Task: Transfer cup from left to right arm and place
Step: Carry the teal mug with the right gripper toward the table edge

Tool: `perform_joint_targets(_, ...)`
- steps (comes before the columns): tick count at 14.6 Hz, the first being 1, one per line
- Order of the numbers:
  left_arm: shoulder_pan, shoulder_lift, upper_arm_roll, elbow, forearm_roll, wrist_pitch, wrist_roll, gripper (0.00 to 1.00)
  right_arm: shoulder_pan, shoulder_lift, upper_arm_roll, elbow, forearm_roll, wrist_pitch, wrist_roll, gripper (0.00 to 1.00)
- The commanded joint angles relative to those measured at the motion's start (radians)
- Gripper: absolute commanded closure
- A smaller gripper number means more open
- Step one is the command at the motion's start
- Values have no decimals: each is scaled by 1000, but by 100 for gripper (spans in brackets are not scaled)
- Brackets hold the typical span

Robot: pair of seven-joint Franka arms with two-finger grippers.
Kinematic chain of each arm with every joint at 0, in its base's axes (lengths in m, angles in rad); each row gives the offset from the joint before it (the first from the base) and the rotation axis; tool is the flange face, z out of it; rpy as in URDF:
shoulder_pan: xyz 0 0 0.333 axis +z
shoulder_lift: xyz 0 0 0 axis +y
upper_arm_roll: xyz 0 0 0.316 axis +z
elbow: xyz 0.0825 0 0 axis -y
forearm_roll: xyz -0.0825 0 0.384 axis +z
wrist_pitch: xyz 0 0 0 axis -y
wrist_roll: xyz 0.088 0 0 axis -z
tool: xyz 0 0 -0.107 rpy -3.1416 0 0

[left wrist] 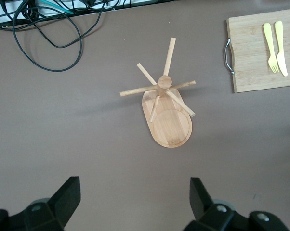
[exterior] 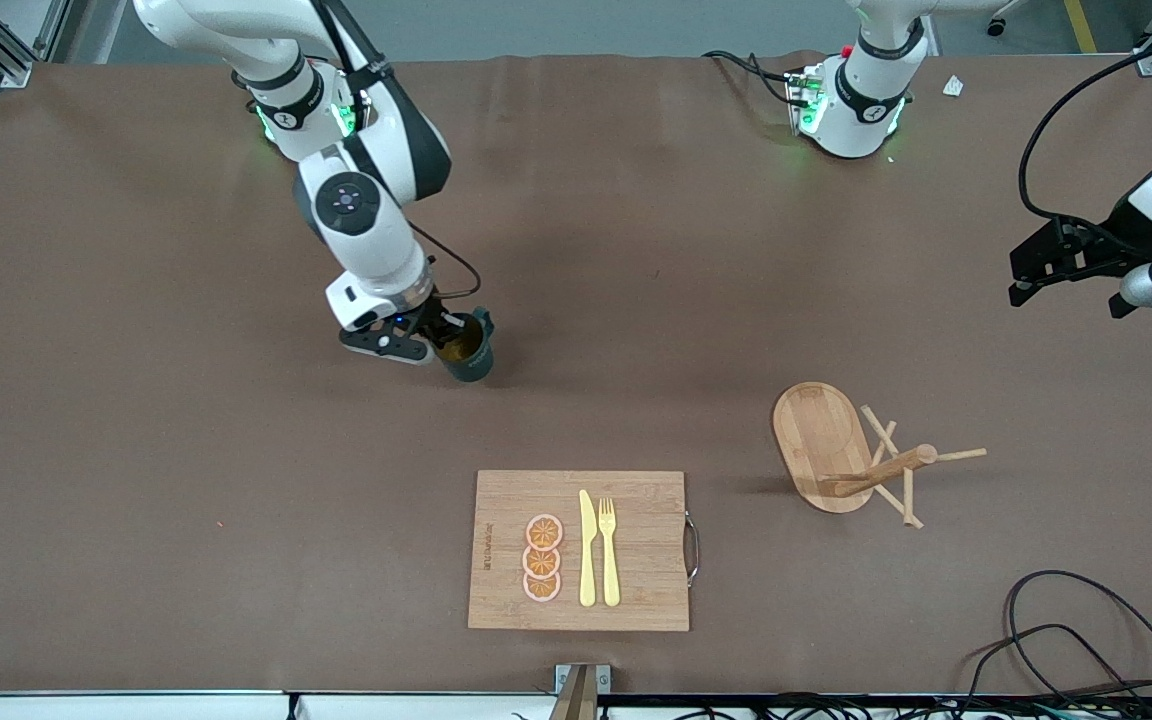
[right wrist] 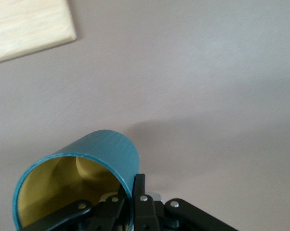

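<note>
The right gripper [exterior: 441, 338] is clenched on the rim of the cup [exterior: 467, 352], one finger inside the yellow interior and one outside against the teal wall, as the right wrist view shows [right wrist: 130, 202]. The cup [right wrist: 77, 178] is held tilted over bare table [exterior: 136, 400], toward the right arm's end; whether its base touches the surface cannot be told. The left gripper [exterior: 1066, 275] is released, with its fingers [left wrist: 63, 197] spread wide and nothing between them. It hangs in the air over the left arm's end of the table, and this arm waits. In the left wrist view the gripper [left wrist: 133, 199] looks down on a wooden mug rack [left wrist: 166, 108], which consists of an oval base, a centre post and several pegs. The rack [exterior: 851, 455] stands upright on the table. A cutting board [exterior: 581, 550] lies beside it, toward the right arm's end and nearer to the front camera than the cup. On the board [left wrist: 253, 53] lie three orange slices [exterior: 542, 558], stacked in a line, a yellow knife [exterior: 587, 548] and a yellow fork [exterior: 609, 550]. The knife and fork lie side by side. Black cables [exterior: 1076, 640] lie at the table edge nearest the front camera, at the left arm's end.
</note>
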Motion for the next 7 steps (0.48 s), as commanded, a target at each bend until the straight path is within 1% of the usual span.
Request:
perform_joint_targets(1,-2,-5,3,3,2,-10,-5,0,-92,-105,9,-75,-35,-17,-68,100)
perform_joint_targets(4,0,-5,3,3,2,-10,-5,0,-250,-177,11,-116,-35,-49,-235,100)
perform_joint_targets(6,0,-5,3,3,2,-10,-5,0,-340,-205,11,-168,-35,-32,-347,100)
perform_joint_targets(7,-2,-5,3,3,2,-10,-5,0,-389,-210,11,-200,-35,-2,-396,100)
